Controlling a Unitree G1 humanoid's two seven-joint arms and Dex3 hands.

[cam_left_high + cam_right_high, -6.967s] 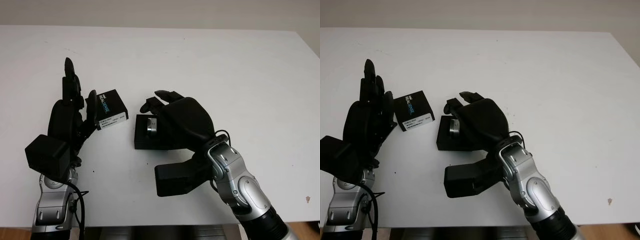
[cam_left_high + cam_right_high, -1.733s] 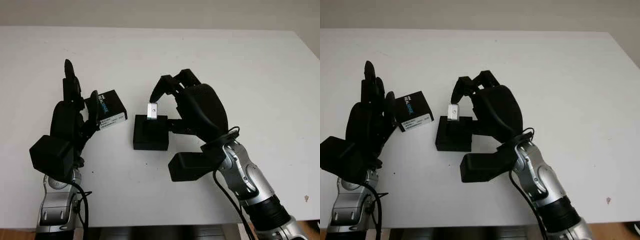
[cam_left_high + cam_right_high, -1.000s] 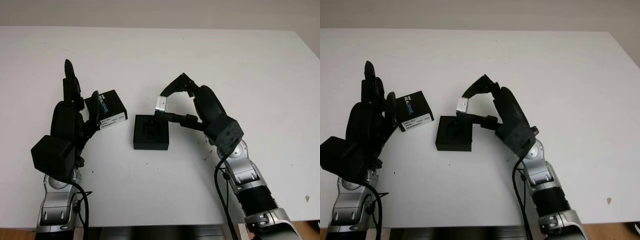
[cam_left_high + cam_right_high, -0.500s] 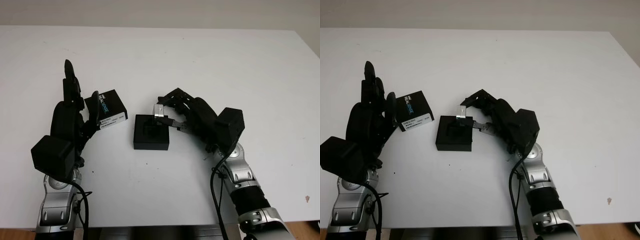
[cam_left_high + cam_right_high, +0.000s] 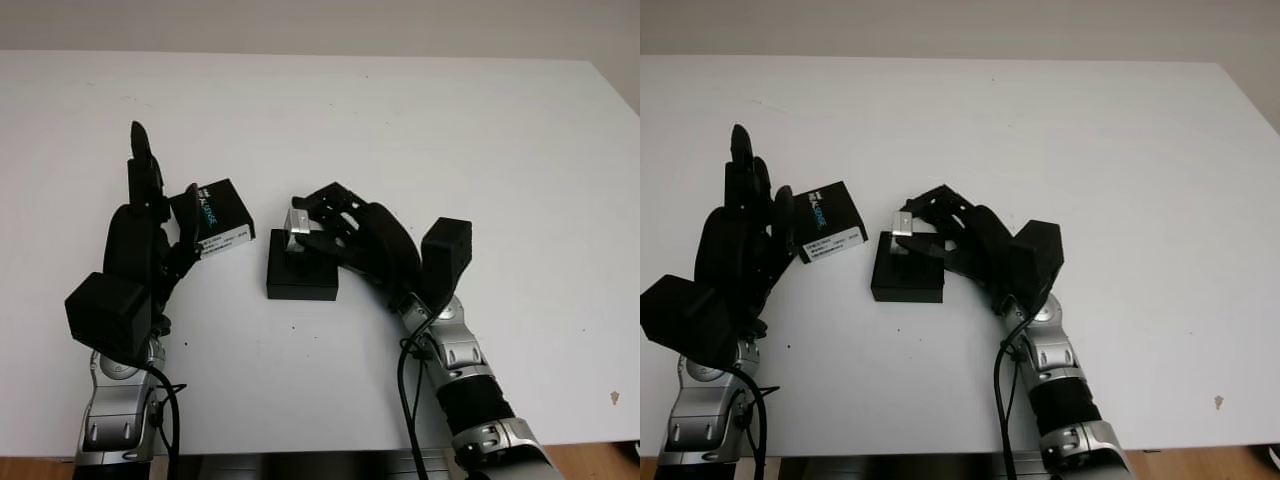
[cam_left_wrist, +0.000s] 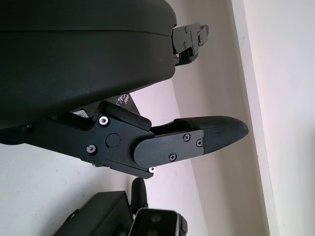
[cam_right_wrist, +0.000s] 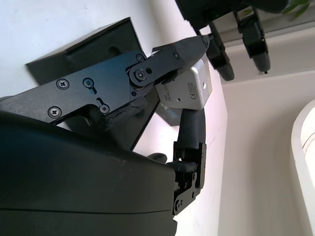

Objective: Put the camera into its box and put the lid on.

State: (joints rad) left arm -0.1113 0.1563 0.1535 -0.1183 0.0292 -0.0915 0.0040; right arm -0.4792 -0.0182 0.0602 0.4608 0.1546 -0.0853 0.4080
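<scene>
White and bare, the tabletop [image 5: 420,120] is carrying everything under the head camera. Near its middle a square black box base with a shaped black insert [image 5: 302,277] is sitting flat. The right hand [image 5: 352,238] is reaching in from the right over the box's far right part, and its black fingers [image 7: 172,59] are pinching the small silver metal camera block [image 5: 297,222]. In the right wrist view one finger is pressing on the camera's upper face while another is coming up beneath it, so the camera is clamped between them with its labelled side showing. The camera is sitting at the far edge of the box base, above the insert; whether it is already touching the insert cannot be told.

Just to the left of the box, a black rectangular lid with white and blue lettering and a white label strip [image 5: 213,217] is lying flat on the table near the left hand [image 5: 145,240]. That hand is held about level above the table at the lid's left edge, open and gripping nothing, with its fingers [image 6: 197,140] pointing towards the tabletop's far side.
</scene>
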